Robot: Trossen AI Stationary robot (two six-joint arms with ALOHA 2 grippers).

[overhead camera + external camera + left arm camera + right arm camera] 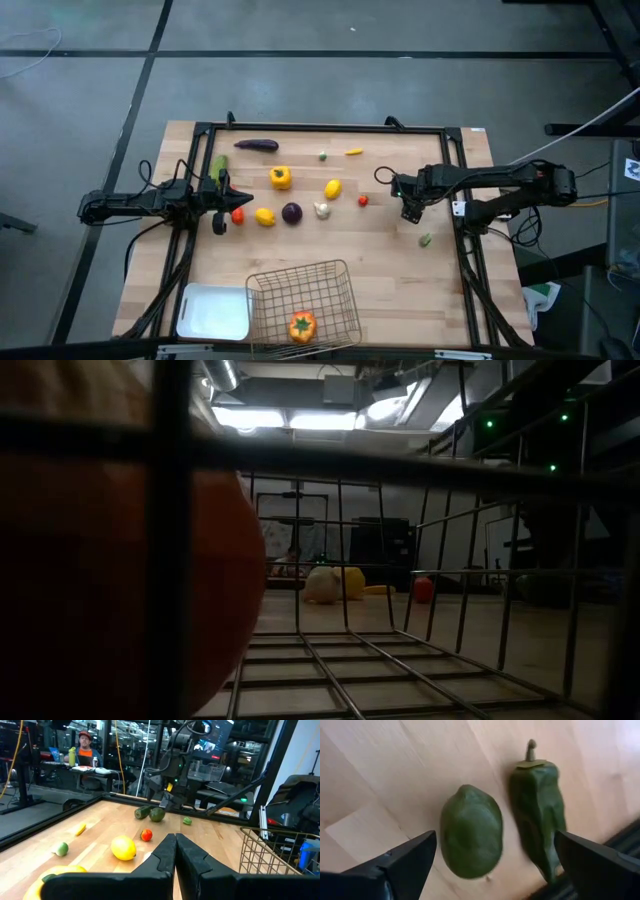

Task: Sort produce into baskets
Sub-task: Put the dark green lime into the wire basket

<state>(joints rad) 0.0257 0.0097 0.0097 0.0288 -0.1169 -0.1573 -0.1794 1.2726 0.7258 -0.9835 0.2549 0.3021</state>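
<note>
A: Where is my right gripper [490, 862]?

B: I see it on the right side of the table [400, 280], pointing down, fingers spread wide. Below it a round green fruit [471, 831] lies just beside a green pepper [537, 820]; the two are close but apart, and neither is pinched.

A: And my left gripper [175, 851]?

B: It sits high over the left side of the table, fingers pressed together and holding nothing. From above, a cucumber [217, 166] lies just beyond it and a red piece [238, 215] just beside it.

A: Where is the rest of the produce?

B: Spread across the middle. An eggplant [256, 145] lies near the far edge, with a yellow pepper [281, 178] below it. A lemon [265, 216], an onion [291, 212] and garlic [321, 209] sit in a row, another lemon [332, 188] just past the garlic.

A: And the baskets?

B: I see the wire basket [340, 268] at the near edge with an orange pepper [302, 325] inside. The white tray [213, 312] touches its left side.
</note>
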